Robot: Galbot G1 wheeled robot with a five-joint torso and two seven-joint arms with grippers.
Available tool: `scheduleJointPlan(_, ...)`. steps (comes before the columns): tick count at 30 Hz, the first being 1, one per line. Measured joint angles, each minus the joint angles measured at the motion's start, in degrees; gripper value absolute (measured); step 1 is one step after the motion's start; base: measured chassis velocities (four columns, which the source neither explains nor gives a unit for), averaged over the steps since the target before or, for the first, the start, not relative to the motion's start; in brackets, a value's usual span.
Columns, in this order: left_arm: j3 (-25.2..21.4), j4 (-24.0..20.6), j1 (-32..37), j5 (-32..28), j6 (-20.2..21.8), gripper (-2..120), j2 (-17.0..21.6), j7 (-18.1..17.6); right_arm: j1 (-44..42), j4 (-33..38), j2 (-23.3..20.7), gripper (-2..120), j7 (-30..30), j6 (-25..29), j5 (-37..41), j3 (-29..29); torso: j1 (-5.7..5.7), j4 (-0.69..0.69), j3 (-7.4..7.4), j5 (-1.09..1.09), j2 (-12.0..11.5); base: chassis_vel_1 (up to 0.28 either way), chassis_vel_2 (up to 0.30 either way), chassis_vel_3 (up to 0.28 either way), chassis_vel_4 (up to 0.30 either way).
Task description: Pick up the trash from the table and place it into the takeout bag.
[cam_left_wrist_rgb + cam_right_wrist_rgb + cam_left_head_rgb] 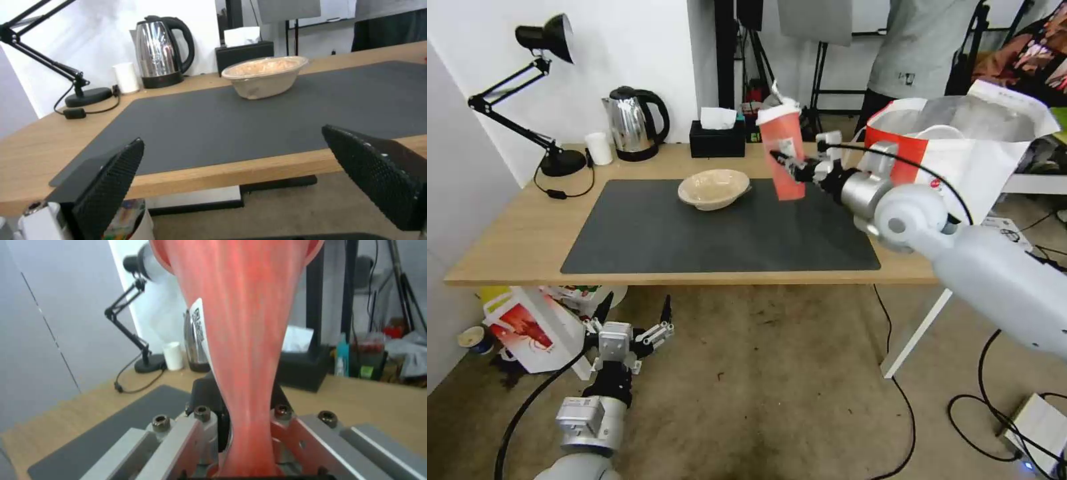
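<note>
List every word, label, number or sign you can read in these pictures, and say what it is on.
No text reads clearly.
Red drink cup, held by the right gripper: white label with a code pattern, too blurred.
Takeout bag: small round red logo, too small.
Carton on the floor: print unreadable.

White wall (627, 47), brownish floor (774, 387)

A red drink cup with a white lid (784, 155) hangs tilted above the surface (514, 230), clamped in the right pincer (792, 167). The beige bowl (714, 188) sits upright on the dark grey mat (694, 233). The red-and-white takeout bag (960, 150) stands open at the surface's right end.
</note>
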Motion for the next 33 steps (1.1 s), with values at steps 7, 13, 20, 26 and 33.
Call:
scheduleJointPlan(7, 0.0, 0.0, 0.0, 0.0, 0.0, 100, 0.0, 0.0, 1.7, 0.5, -0.9, 7, -1.0, 0.2, 0.0, 1.5, 0.00, 0.00, 0.00, 0.00, 0.0, 0.000, 0.000, 0.000, 0.000)
scheduleJointPlan(13, 0.0, 0.0, 0.0, 0.0, 0.0, 100, 0.0, 0.0, 3.9, 0.4, -1.3, 7, -1.7, 0.4, 0.6, 2.4, 0.00, 0.00, 0.00, -0.02, 0.0, 0.000, 0.000, 0.000, 0.000)
scheduleJointPlan(20, 0.0, 0.0, 0.0, 0.0, 0.0, 100, 0.0, 0.0, 6.6, -0.8, -1.5, 7, -2.3, 0.9, 1.7, 3.1, 0.00, 0.00, 0.00, -0.01, 0.0, 0.000, 0.000, 0.000, 0.000)
scheduleJointPlan(26, 0.0, 0.0, 0.0, 0.0, 0.0, 100, 0.0, 0.0, 9.5, -2.0, -1.9, 7, -3.1, 0.9, 2.1, 3.4, 0.00, 0.00, 0.00, -0.01, 0.0, 0.000, 0.000, 0.000, 0.000)
scheduleJointPlan(33, 0.0, 0.0, 0.0, 0.0, 0.0, 100, 0.0, 0.0, 12.3, -5.2, -2.2, 7, -5.3, 1.6, -0.3, 4.0, 0.00, 0.00, 0.00, -0.01, 0.0, 0.000, 0.000, 0.000, 0.000)
